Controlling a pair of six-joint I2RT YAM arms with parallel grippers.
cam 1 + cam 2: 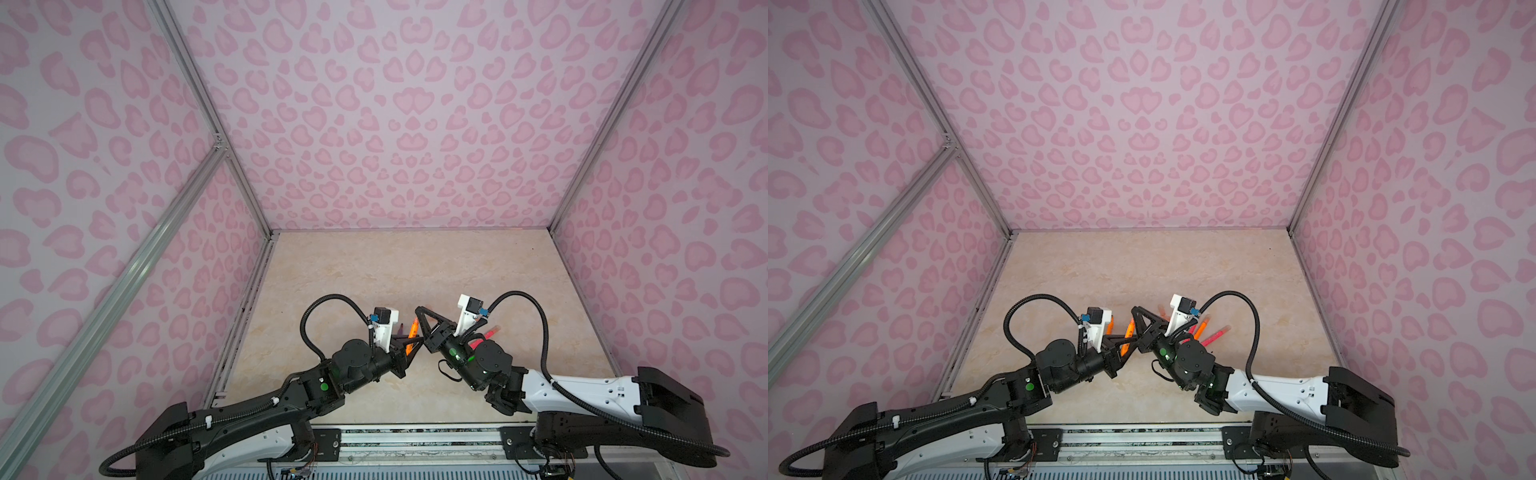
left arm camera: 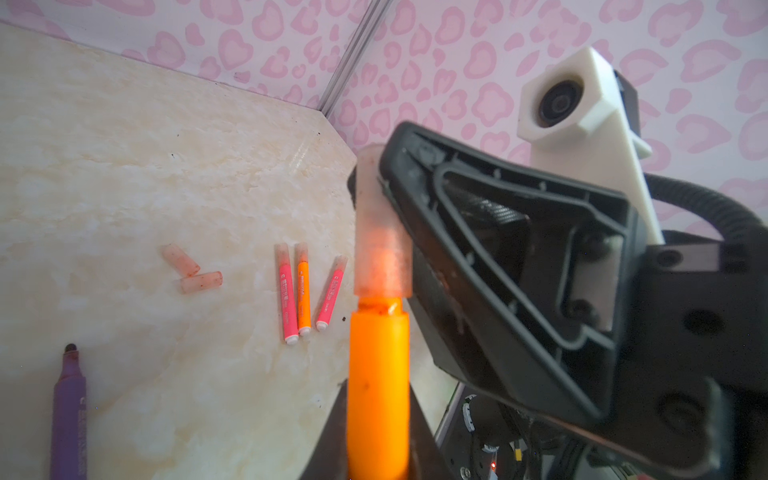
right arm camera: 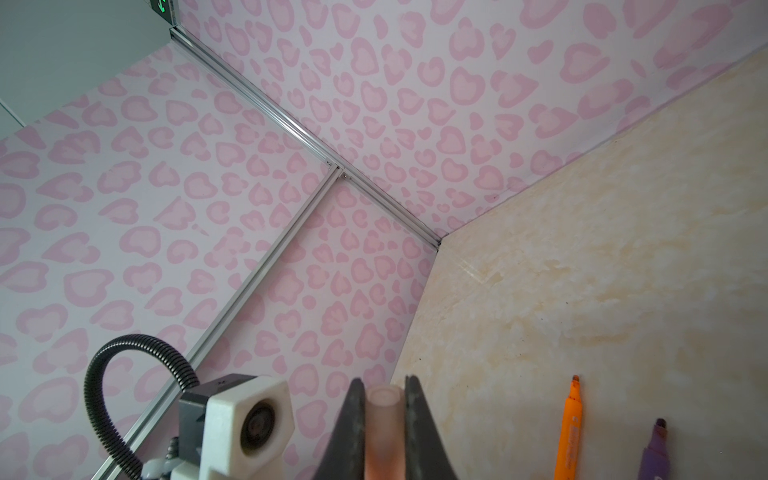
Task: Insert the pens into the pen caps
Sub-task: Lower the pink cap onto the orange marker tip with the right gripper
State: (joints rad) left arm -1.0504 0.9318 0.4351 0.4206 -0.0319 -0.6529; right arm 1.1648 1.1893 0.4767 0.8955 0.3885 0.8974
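My left gripper (image 2: 378, 415) is shut on an orange pen (image 2: 378, 395), held above the table. The pen's tip sits inside a translucent pale cap (image 2: 380, 232), with a short neck of the pen still showing below the cap's rim. My right gripper (image 3: 384, 399) is shut on that cap (image 3: 384, 419). In both top views the two grippers meet near the table's middle, left (image 1: 419, 340) and right (image 1: 418, 310), with the orange pen (image 1: 1129, 328) between them.
Two loose caps (image 2: 179, 259) (image 2: 201, 281) lie on the marble tabletop (image 2: 124, 166). Beside them lie three capped pens: pink (image 2: 287, 295), orange (image 2: 303, 291), pink (image 2: 330, 295). An uncapped purple pen (image 2: 68, 415) and an uncapped orange pen (image 3: 570, 432) lie on the left side. Pink patterned walls enclose the table.
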